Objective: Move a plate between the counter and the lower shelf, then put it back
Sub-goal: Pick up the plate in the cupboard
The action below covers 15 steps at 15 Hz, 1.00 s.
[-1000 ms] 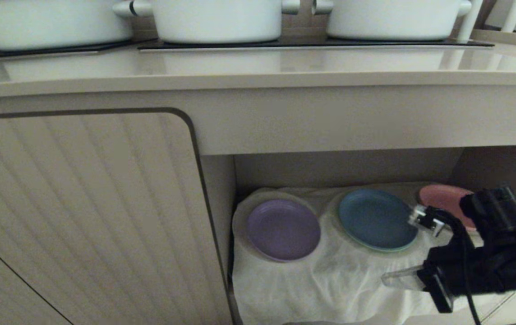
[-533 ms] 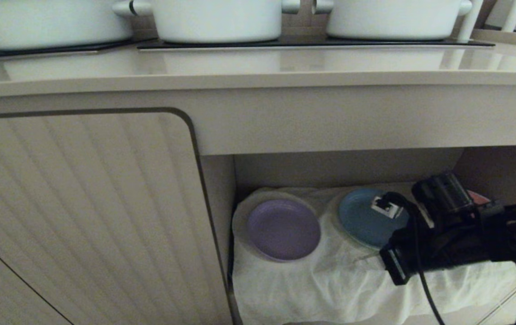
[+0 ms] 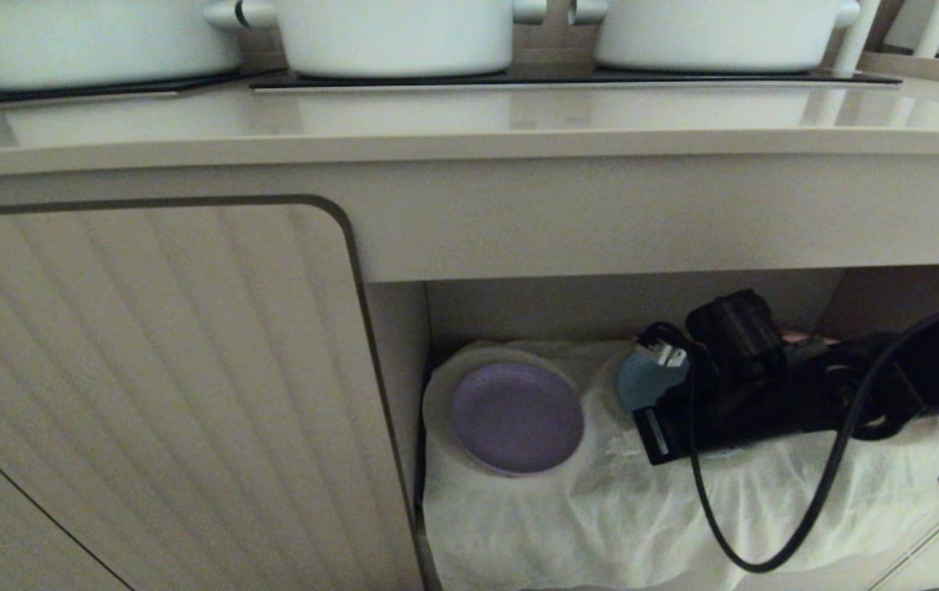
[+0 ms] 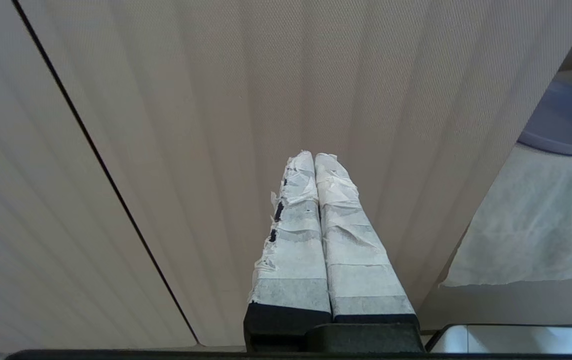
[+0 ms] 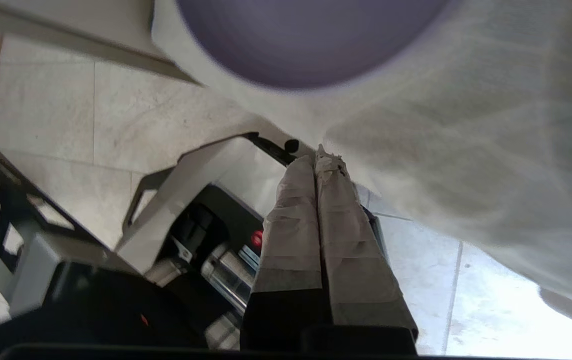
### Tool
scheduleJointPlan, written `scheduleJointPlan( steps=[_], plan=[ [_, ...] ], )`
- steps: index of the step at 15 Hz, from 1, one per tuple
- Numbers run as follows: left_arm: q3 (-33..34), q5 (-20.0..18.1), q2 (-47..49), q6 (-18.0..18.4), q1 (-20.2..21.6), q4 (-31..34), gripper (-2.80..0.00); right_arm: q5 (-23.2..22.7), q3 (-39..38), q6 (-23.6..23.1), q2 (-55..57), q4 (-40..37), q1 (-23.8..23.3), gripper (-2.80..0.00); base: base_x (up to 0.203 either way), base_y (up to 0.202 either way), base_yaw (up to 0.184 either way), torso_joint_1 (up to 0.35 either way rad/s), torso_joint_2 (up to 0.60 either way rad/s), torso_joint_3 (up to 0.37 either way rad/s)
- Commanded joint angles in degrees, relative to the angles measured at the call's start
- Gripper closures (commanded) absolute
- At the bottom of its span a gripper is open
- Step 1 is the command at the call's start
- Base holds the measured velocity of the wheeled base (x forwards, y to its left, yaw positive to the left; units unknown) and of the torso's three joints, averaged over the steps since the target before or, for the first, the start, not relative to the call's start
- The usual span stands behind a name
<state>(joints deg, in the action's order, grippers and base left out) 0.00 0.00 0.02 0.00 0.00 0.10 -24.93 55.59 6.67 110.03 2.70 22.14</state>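
Note:
The lavender plate (image 3: 516, 417) lies flat on a hump of the white cloth (image 3: 601, 509) at the left end of the lower shelf (image 3: 634, 308); it also shows in the right wrist view as the plate (image 5: 306, 45) and in the left wrist view as the plate (image 4: 566, 125). My right arm (image 3: 765, 402) reaches in from the right, just right of the plate. The right gripper (image 5: 320, 155) is shut and empty, its tips at the cloth (image 5: 466, 125). The left gripper (image 4: 314, 156) is shut and empty before the ribbed door. The counter (image 3: 469, 123) runs above.
A blue plate (image 3: 642, 382) sits mid-shelf, mostly behind my right arm, and a sliver of a pink plate (image 3: 802, 336) shows behind it. White pots (image 3: 396, 33) stand on black panels (image 3: 568, 78) on the counter. The ribbed cabinet door (image 3: 149, 394) closes off the left.
My right arm has swung left across the shelf, from the right end to in front of the blue plate, now hiding most of it and the pink plate. The lavender plate has not moved.

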Motion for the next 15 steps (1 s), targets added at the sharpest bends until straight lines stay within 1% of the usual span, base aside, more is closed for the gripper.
scheduleJointPlan(
  steps=[1,3,6,7,9,10,11,12,13,15],
  plan=[
    [0.00,0.00,-0.02,0.00,0.00,-0.01,0.00,0.47,1.53,1.04,2.97,0.21,1.00,0.00,0.000,0.000,0.000,0.000,0.00,0.000],
    [0.00,0.00,-0.02,0.00,0.00,-0.01,0.00,0.87,3.98,2.27,4.85,0.53,1.83,0.00,0.000,0.000,0.000,0.000,0.00,0.000],
    [0.00,0.00,-0.02,0.00,0.00,-0.01,0.00,1.80,7.35,2.51,6.92,0.08,1.94,0.00,0.000,0.000,0.000,0.000,0.00,0.000],
    [0.00,0.00,-0.02,0.00,0.00,-0.01,0.00,2.43,8.19,2.98,7.39,0.03,1.87,-2.80,0.000,0.000,0.000,0.000,0.00,0.000],
    [0.00,0.00,-0.02,0.00,0.00,-0.01,0.00,2.92,9.85,4.37,8.41,-0.78,1.85,-2.80,0.000,0.000,0.000,0.000,0.00,0.000],
    [0.00,0.00,-0.02,-0.06,0.00,-0.01,0.00,4.47,10.59,4.71,8.64,-1.93,1.85,-2.80,0.000,0.000,0.000,0.000,0.00,0.000],
    [0.00,0.00,-0.02,0.00,0.00,-0.01,0.00,7.42,11.80,4.90,9.28,-3.45,1.89,-2.80,0.000,0.000,0.000,0.000,0.00,0.000],
    [0.00,0.00,-0.02,0.00,0.00,-0.01,0.00,9.43,13.39,5.02,10.11,-5.12,1.93,-2.80,0.000,0.000,0.000,0.000,0.00,0.000],
    [0.00,0.00,-0.02,0.00,0.00,-0.01,0.00,10.39,14.48,5.02,10.86,-6.69,1.94,-2.80,0.000,0.000,0.000,0.000,0.00,0.000],
    [0.00,0.00,-0.02,0.00,0.00,-0.01,0.00,10.53,15.26,5.02,11.54,-6.94,1.86,-2.80,0.000,0.000,0.000,0.000,0.00,0.000]
  ],
)
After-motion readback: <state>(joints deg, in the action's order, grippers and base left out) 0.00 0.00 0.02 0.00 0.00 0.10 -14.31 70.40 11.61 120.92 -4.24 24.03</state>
